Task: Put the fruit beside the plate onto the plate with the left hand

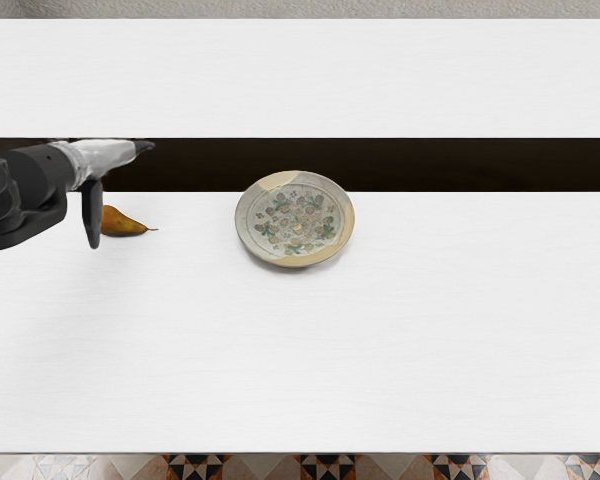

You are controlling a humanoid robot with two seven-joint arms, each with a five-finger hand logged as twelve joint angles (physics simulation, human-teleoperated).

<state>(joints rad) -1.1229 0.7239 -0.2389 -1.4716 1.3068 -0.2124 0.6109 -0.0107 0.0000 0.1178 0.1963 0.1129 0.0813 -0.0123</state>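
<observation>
I am hovering my left hand [100, 160] just beside the pear [125, 224], fingers spread, gripping nothing. The pear is lying on the table [380, 340], left of the plate [346, 225] and apart from it. I am judging it best to come down straddling its fat end and to close gently.

You have the plate [294, 219] on the desk [380, 330], near the desk's far edge and a little left of the middle. The fruit [127, 226] lies on the desk to the plate's left, well apart from it and at about the same depth. Your left hand [98, 160] is at the left edge, above the fruit, with one finger [93, 215] hanging across the fruit's left end.
</observation>
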